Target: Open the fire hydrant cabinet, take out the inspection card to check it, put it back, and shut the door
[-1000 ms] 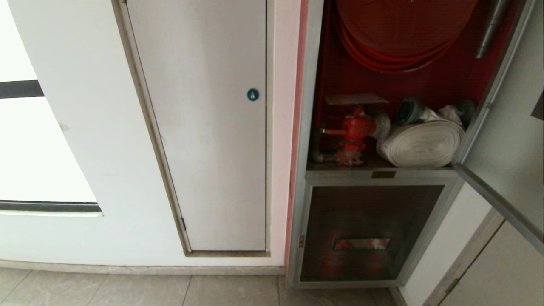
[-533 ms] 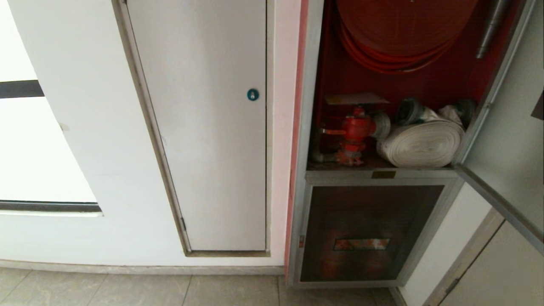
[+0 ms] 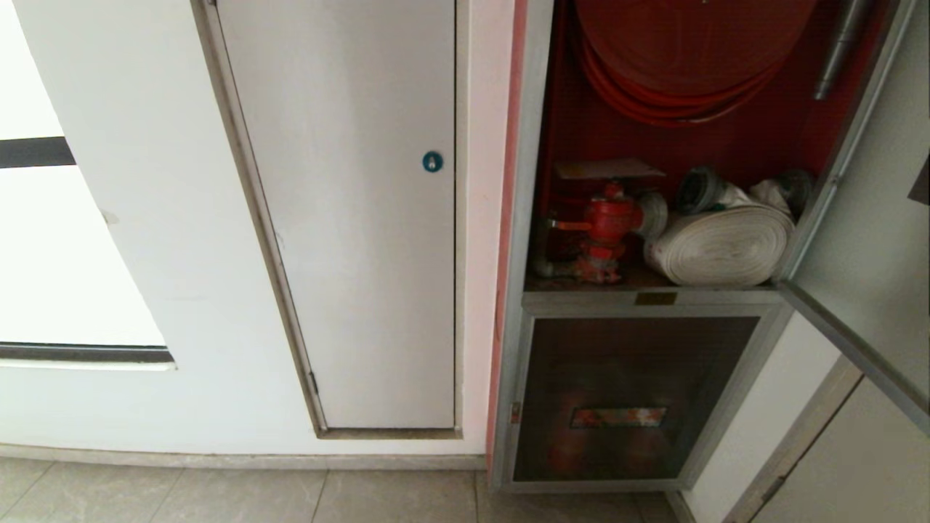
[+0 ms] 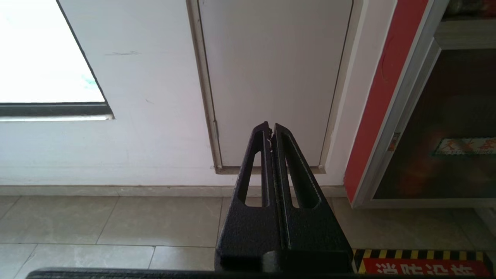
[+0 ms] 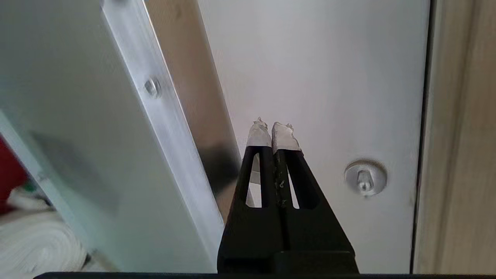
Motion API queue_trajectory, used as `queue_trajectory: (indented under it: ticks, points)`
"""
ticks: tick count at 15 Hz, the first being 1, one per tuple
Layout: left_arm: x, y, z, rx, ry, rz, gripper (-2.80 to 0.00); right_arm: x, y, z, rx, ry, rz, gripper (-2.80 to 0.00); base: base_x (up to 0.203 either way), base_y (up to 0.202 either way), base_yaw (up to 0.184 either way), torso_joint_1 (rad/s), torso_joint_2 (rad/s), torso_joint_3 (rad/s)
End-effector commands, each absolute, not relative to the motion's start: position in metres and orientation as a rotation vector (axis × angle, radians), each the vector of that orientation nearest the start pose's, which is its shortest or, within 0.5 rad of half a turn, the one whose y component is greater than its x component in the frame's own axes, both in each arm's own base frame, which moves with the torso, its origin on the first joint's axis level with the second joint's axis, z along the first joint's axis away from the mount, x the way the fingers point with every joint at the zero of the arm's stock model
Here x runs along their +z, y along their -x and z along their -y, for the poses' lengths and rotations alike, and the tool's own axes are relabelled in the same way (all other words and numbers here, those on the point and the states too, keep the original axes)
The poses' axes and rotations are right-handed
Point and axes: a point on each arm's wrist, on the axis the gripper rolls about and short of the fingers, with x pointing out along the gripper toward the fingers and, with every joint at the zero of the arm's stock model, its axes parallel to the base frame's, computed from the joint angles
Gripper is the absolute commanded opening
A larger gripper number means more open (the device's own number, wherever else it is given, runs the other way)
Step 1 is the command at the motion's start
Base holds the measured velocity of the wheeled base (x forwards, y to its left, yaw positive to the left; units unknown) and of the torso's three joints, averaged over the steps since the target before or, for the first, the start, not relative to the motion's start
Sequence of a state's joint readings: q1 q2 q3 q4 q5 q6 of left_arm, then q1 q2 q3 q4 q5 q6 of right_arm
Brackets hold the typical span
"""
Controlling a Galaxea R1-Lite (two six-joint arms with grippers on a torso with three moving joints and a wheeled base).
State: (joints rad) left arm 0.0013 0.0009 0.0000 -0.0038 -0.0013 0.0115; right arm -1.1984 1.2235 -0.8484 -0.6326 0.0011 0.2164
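Door (image 3: 864,240): swung open; inspection card (image 3: 609,169) apparently lies atop the red valve (image 3: 609,218).
Right gripper (image 5: 274,133): pressed together, empty, beside the door's frame.
Risk: clipping that frame, swinging it.

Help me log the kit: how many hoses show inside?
2. Red hose coiled at the cabinet's top; rolled white hose on its floor, right of the red valve. More may hide above.
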Motion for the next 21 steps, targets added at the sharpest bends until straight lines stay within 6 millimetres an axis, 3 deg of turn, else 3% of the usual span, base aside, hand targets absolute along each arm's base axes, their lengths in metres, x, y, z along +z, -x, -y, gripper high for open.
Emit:
queue_trajectory:
  ticks: [1, 9, 14, 21]
  points:
    - [0.076, 0.023, 0.000, 0.000, -0.011, 0.002, -2.80, 0.313, -0.068, 0.170, -1.145, -0.036, 0.352, -2.80, 0.000, 0.000, 0.000, 0.000, 0.00, 0.000]
    - [0.075, 0.023, 0.000, 0.000, -0.011, 0.001, -2.80, 0.308, -0.077, 0.141, -1.028, -0.048, 0.357, -2.80, 0.000, 0.000, 0.000, 0.000, 0.00, 0.000]
    - [0.075, 0.023, 0.000, 0.000, -0.012, 0.001, -2.80, 0.302, -0.078, 0.111, -0.914, -0.051, 0.371, -2.80, 0.000, 0.000, 0.000, 0.000, 0.00, 0.000]
    - [0.076, 0.023, 0.000, 0.000, -0.012, 0.002, -2.80, 0.294, -0.107, 0.070, -0.543, -0.136, 0.284, -2.80, 0.000, 0.000, 0.000, 0.000, 0.00, 0.000]
